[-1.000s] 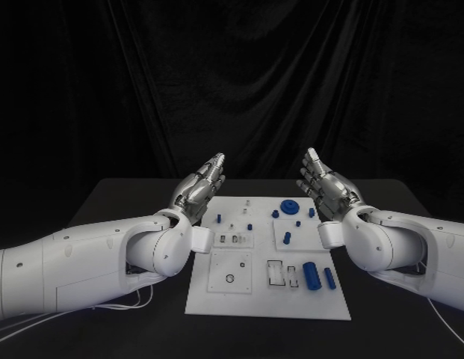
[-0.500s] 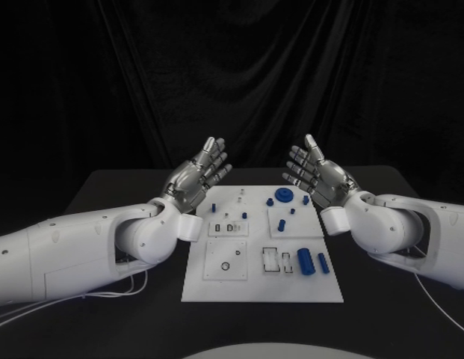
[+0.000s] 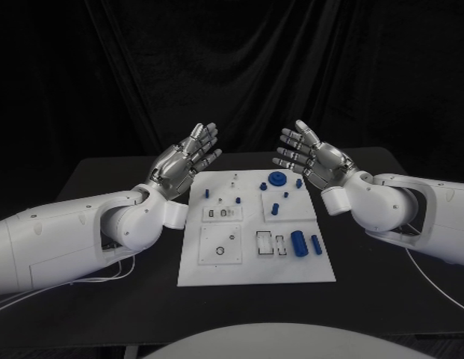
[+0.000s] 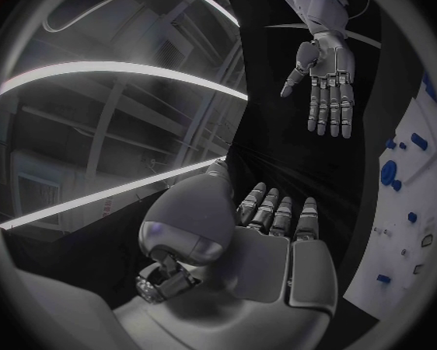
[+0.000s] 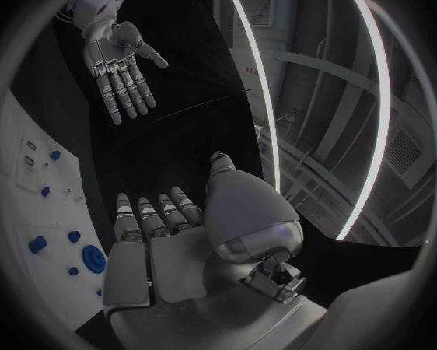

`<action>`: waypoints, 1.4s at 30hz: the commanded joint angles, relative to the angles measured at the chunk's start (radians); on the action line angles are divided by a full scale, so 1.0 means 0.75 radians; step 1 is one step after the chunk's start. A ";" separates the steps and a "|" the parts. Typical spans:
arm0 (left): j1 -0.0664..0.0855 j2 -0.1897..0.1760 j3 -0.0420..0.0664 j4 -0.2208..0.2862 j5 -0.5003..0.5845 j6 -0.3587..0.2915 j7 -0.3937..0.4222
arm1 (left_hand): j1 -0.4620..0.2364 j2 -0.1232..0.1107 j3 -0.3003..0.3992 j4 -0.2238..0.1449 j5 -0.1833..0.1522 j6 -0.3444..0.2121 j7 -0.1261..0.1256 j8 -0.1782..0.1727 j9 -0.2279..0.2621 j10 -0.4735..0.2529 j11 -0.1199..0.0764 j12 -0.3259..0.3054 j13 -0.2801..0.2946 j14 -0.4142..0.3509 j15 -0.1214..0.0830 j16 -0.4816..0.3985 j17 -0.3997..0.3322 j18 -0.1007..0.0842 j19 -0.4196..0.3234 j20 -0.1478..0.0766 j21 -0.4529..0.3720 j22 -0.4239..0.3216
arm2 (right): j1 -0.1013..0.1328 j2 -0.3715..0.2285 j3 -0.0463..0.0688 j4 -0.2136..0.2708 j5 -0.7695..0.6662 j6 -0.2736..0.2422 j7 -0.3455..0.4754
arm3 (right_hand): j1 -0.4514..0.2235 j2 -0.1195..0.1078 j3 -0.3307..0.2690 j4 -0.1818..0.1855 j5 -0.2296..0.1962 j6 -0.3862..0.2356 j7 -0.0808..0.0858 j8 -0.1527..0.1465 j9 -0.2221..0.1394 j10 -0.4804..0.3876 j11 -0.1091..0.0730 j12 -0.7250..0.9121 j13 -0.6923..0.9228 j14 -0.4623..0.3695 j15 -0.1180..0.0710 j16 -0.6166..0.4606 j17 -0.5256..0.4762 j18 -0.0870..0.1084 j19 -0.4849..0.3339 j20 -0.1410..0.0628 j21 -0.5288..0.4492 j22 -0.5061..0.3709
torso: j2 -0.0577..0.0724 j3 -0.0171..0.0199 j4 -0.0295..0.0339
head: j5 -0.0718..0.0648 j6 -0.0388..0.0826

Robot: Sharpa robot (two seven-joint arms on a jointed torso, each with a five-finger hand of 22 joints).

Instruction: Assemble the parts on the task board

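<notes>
Not started, by the look of it: left hand [image 3: 187, 158] and right hand [image 3: 307, 153] both raised, fingers apart, holding nothing, above the 12 o'clock end of the task board [image 3: 255, 271] mid-table, whose blue parts [image 3: 299, 243] lie untouched.

A black, matte rectangular worktop [image 3: 102, 179] stands before a black fabric curtain [image 3: 232, 67] that hangs in soft vertical folds and closes off the whole back of the scene. In the wrist views, long bright light strips [image 4: 121, 70] curve across a grey ceiling of beams and panels [image 5: 306, 62].
</notes>
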 commanded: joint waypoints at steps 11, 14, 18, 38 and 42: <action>-0.002 -0.049 0.001 -0.049 -0.214 -0.019 0.281 | 0.312 -0.068 0.096 -0.044 0.379 0.184 0.058 0.083 0.017 0.078 0.067 0.253 0.019 0.134 0.086 0.205 0.029 0.025 0.187 0.126 0.106 0.046 | 0.041 -0.040 0.001 -0.055 -0.108 0.149 -0.108 | 0.351 -0.086 0.073 -0.205 0.122 0.179 0.066 0.241 0.032 0.121 0.108 0.460 0.048 0.496 0.055 0.429 0.093 -0.036 0.645 0.030 0.317 0.117 | 0.005 -0.0022 -0.0048 | -0.007 -0.051; -0.001 -0.086 0.001 -0.036 -0.255 -0.056 0.302 | 0.358 -0.092 0.145 -0.060 0.423 0.253 0.060 0.101 0.020 0.171 0.115 0.353 0.028 0.216 0.122 0.289 0.039 -0.010 0.366 0.140 0.217 0.093 | 0.086 -0.059 0.001 -0.063 -0.188 0.146 -0.144 | 0.424 -0.090 0.105 -0.272 0.178 0.389 0.093 0.426 0.066 0.285 0.144 0.698 0.074 0.655 0.052 0.504 0.109 -0.026 0.727 0.027 0.336 0.112 | 0.009 -0.0020 -0.0056 | -0.002 -0.051; 0.002 -0.123 0.001 -0.021 -0.276 -0.086 0.324 | 0.379 -0.107 0.186 -0.059 0.438 0.302 0.061 0.110 0.023 0.219 0.138 0.402 0.032 0.251 0.135 0.320 0.041 -0.036 0.394 0.138 0.241 0.101 | 0.153 -0.068 0.001 -0.067 -0.274 0.125 -0.190 | 0.458 -0.103 0.116 -0.302 0.146 0.408 0.087 0.434 0.058 0.305 0.138 0.714 0.061 0.691 0.040 0.510 0.103 -0.014 0.754 0.025 0.341 0.108 | 0.018 -0.0067 -0.0002 | 0.001 -0.051; 0.114 -0.203 0.005 0.031 -0.316 -0.108 0.376 | 0.333 -0.147 0.220 -0.006 0.431 0.196 0.044 0.040 0.008 0.170 0.146 0.321 0.020 0.212 0.150 0.278 0.034 -0.068 0.291 0.134 0.185 0.069 | 0.385 -0.142 0.001 -0.032 -1.625 -0.224 -0.510 | 0.541 -0.190 0.168 -0.274 -0.142 0.762 0.065 0.295 0.044 0.739 0.081 0.663 0.050 1.520 -0.212 0.803 0.215 0.026 1.274 -0.185 1.064 0.541 | 0.192 -0.0528 0.0555 | 0.002 -0.051; 0.122 -0.228 0.007 0.052 -0.311 -0.114 0.382 | 0.309 -0.147 0.215 -0.003 0.418 0.139 -0.005 0.007 0.004 0.114 0.128 0.266 0.015 0.171 0.146 0.237 0.029 -0.065 0.252 0.133 0.162 0.055 | 0.389 -0.143 0.001 -0.010 -1.827 -0.287 -0.584 | 0.561 -0.241 0.244 -0.190 -0.139 0.827 0.057 0.200 0.046 0.863 0.073 0.541 0.050 1.547 -0.231 0.947 0.320 0.014 1.310 -0.202 1.214 0.699 | 0.256 -0.0634 0.0606 | -0.006 -0.051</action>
